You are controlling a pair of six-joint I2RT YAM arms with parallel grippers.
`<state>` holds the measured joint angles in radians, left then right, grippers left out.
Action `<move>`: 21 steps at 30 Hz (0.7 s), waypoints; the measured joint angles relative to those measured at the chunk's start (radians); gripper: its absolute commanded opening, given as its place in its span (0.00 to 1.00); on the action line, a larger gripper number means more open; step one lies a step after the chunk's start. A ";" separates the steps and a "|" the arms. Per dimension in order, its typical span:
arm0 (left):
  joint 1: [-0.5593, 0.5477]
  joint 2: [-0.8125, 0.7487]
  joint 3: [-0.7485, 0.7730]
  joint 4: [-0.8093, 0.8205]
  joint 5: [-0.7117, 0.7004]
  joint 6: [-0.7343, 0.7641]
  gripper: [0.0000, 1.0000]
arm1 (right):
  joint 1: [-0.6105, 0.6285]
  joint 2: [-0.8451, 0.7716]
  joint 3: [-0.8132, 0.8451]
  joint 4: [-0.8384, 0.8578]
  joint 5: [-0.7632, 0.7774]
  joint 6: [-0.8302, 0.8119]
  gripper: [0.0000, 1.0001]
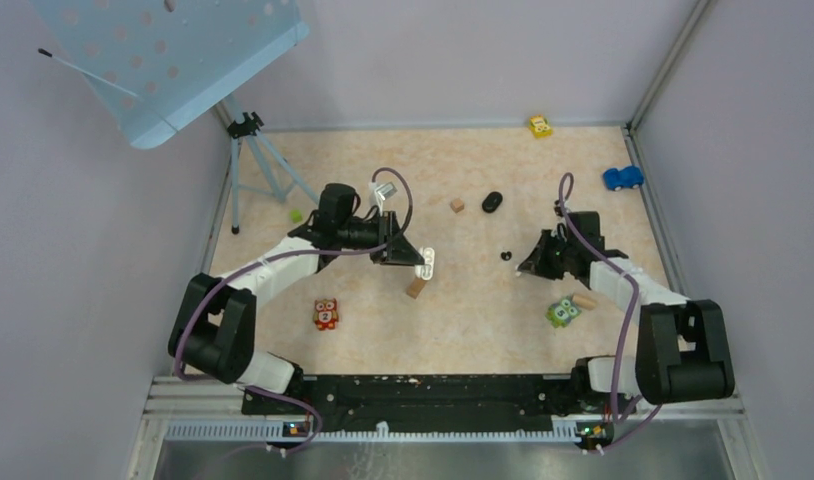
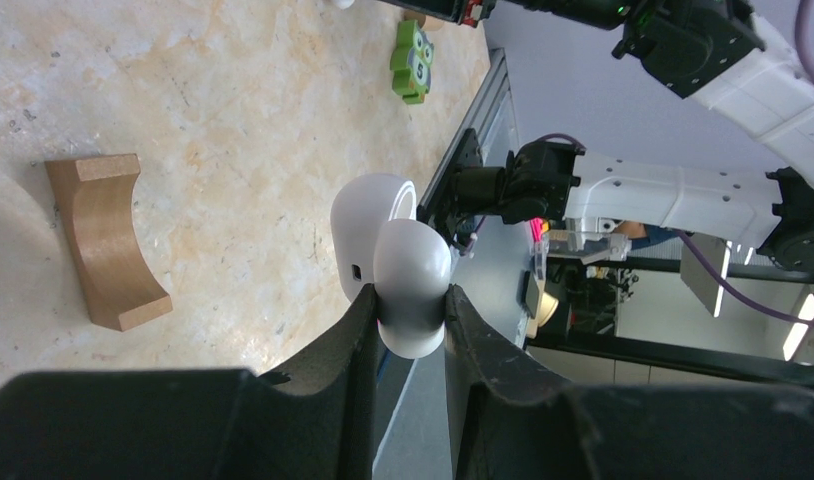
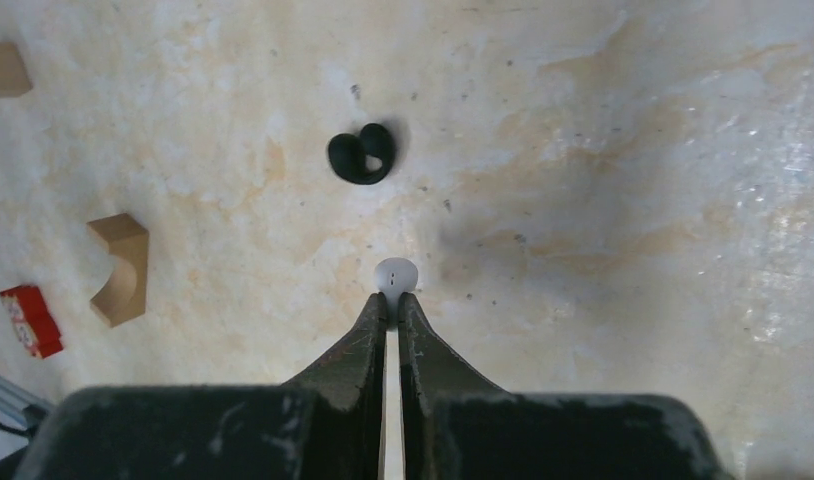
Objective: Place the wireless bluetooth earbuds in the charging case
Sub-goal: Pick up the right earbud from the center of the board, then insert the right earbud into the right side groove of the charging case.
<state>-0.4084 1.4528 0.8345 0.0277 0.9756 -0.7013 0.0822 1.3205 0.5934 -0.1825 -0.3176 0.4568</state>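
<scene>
HOLDING THE BUD: The right end effector (image 3: 394,300), its jaws narrowed almost to touching, pinches a white earbud (image 3: 395,274) at its very tips, low over the surface (image 3: 633,200). A black earbud (image 3: 362,156) lies loose just beyond. Well apart from them, the left end effector (image 2: 408,325) clamps the white charging case (image 2: 388,250), whose lid stands open. The step in hand appears to be the pickup of the white bud, and neither of these buds is in the case yet. The next move likely calls for lifting the bud clear, carrying it across to the held case and lining it up with a socket before release. That is delicate work, since the grip looks slight and the bud could slip or twist.
</scene>
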 measured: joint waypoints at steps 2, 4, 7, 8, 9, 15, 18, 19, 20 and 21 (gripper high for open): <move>0.000 0.014 0.042 -0.061 0.008 0.056 0.03 | 0.000 -0.030 0.001 -0.014 -0.031 -0.023 0.00; 0.000 0.034 0.086 -0.125 0.011 0.116 0.03 | 0.008 -0.069 0.006 -0.033 -0.057 -0.048 0.00; 0.000 0.060 0.145 -0.219 0.010 0.206 0.03 | 0.034 -0.139 0.031 -0.069 -0.081 -0.083 0.00; 0.000 0.063 0.154 -0.243 0.011 0.233 0.03 | 0.053 -0.164 0.042 -0.076 -0.085 -0.097 0.00; 0.000 0.064 0.158 -0.263 0.014 0.253 0.03 | 0.070 -0.179 0.052 -0.082 -0.088 -0.106 0.00; 0.000 0.091 0.179 -0.375 0.057 0.368 0.01 | 0.267 -0.245 0.145 -0.133 -0.055 -0.202 0.00; -0.001 0.107 0.203 -0.440 0.068 0.426 0.00 | 0.364 -0.244 0.193 -0.176 -0.012 -0.271 0.00; -0.001 0.111 0.212 -0.458 0.068 0.439 0.00 | 0.392 -0.242 0.206 -0.188 0.004 -0.298 0.00; -0.001 0.115 0.220 -0.475 0.067 0.449 0.00 | 0.422 -0.239 0.217 -0.200 0.018 -0.324 0.00; -0.001 0.120 0.228 -0.490 0.066 0.457 0.00 | 0.447 -0.236 0.227 -0.211 0.035 -0.353 0.00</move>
<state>-0.4095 1.5730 1.0622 -0.4625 1.0420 -0.2447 0.5297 1.0843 0.8204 -0.3931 -0.2821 0.1040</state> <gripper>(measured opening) 0.307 0.011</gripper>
